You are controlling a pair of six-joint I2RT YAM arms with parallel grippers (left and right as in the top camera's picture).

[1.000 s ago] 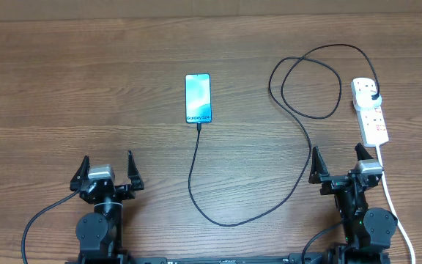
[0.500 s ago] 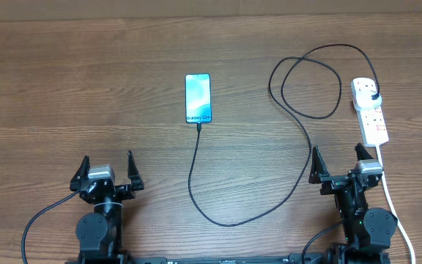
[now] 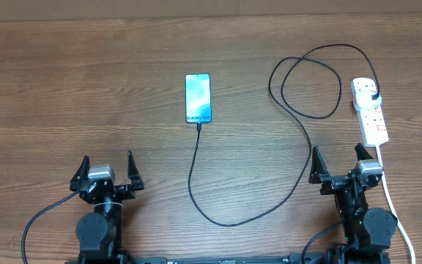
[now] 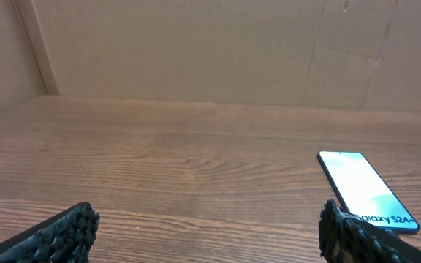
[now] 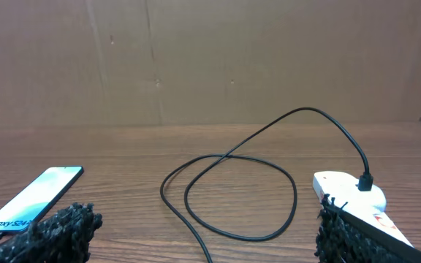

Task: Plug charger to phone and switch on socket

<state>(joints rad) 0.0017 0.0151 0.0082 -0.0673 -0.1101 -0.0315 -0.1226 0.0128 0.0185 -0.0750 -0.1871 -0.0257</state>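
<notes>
The phone (image 3: 198, 98) lies screen up in the middle of the table, its blue screen lit; it also shows in the left wrist view as the phone (image 4: 365, 190) and in the right wrist view as the phone (image 5: 29, 197). The charger (image 3: 299, 125) is a thin black cable; its tip sits at the phone's near end and its black plug is in the socket (image 3: 370, 110), a white power strip at the right. My left gripper (image 3: 108, 170) and right gripper (image 3: 337, 163) both stand open near the front edge, holding nothing.
The charger cable loops across the table between phone and socket, charger (image 5: 232, 190) lying in front of my right gripper. A white cord (image 3: 394, 202) runs from the socket past the right arm to the front edge. A brown wall stands behind the table.
</notes>
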